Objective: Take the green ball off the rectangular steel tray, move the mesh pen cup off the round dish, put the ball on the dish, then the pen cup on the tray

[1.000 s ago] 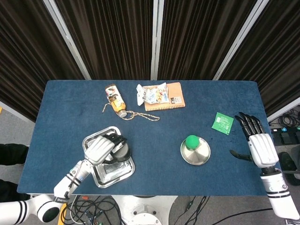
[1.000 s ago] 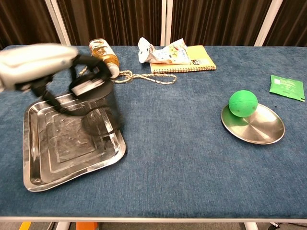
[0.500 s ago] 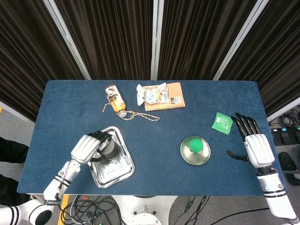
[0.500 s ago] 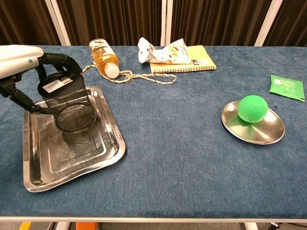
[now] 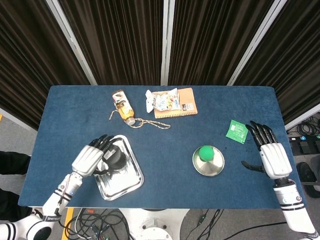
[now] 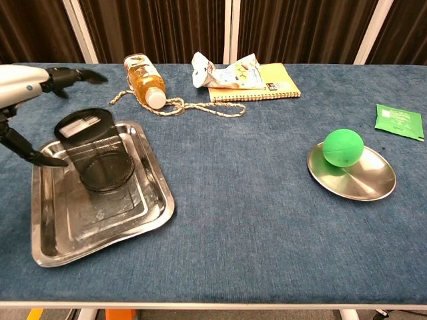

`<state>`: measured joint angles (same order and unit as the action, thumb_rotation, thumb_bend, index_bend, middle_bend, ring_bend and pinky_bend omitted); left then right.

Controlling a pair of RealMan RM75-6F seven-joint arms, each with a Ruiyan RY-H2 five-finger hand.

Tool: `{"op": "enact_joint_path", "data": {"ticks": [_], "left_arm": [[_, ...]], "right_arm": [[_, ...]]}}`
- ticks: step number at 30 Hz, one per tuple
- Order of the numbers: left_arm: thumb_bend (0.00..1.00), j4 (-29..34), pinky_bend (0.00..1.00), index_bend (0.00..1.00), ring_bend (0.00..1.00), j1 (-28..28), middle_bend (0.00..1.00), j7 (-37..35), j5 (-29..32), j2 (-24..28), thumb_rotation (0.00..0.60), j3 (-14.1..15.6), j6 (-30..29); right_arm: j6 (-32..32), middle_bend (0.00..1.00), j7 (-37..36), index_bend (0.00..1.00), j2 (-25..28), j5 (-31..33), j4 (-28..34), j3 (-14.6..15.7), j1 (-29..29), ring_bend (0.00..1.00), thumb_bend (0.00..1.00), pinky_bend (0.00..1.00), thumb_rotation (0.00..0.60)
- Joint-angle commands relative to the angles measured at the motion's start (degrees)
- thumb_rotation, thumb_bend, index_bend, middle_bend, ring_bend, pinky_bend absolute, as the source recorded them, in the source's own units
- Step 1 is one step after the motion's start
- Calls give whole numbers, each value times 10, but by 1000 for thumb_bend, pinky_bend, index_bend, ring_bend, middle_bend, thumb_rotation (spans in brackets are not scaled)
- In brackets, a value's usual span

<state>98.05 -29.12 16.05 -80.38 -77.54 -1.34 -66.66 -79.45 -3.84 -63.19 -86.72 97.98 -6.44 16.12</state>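
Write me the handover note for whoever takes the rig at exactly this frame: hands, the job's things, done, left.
Left hand: fingers spread beside the mesh pen cup, holding nothing.
Right hand: open, over the table's right edge, holding nothing.
Pen cup stands on the steel tray.
Green ball sits on the round dish.
Done: both placements.
Left: nothing in the job, only draw the left hand clear.
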Motion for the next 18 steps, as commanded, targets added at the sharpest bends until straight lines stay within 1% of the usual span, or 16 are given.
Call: {"op": "enact_joint_path", "data": {"ticks": [1,3,5,9,13,15,18], "left_arm": [[42,14,127,0,0,15,0,18,4,10,600,2,-20],[42,21,129,0,0,27,0,22,4,16,600,4,-38],[42,22,132,0,0,50,0,24,1,21,600,5,-77],[42,7,133,0,0,111,0,-9,-5,15,600,-3,-182],[47,-34,133,2,0,169,0,-54,-2,-2,600,-14,-273],[48,-53,133,3,0,189,0,-62,0,-15,600,-14,-298],[48,-65,133,4,0,213,0,-77,5,-22,600,-1,-302]], "right_arm": [[-2,0,-3,0,-1,-1,-2,2,-3,0,0,34,600],[-4,0,-5,0,-2,-1,-5,4,-6,0,0,33,600],[-10,0,-8,0,-5,-3,-9,8,-12,0,0,33,600],[-24,0,-5,0,-19,-2,-28,22,-32,0,0,25,600],[-59,0,26,0,-62,3,-72,37,-65,0,0,0,600],[-80,0,28,0,-85,3,-96,42,-81,0,0,0,600],[-110,0,10,0,-115,2,-133,48,-105,0,0,0,600]]}}
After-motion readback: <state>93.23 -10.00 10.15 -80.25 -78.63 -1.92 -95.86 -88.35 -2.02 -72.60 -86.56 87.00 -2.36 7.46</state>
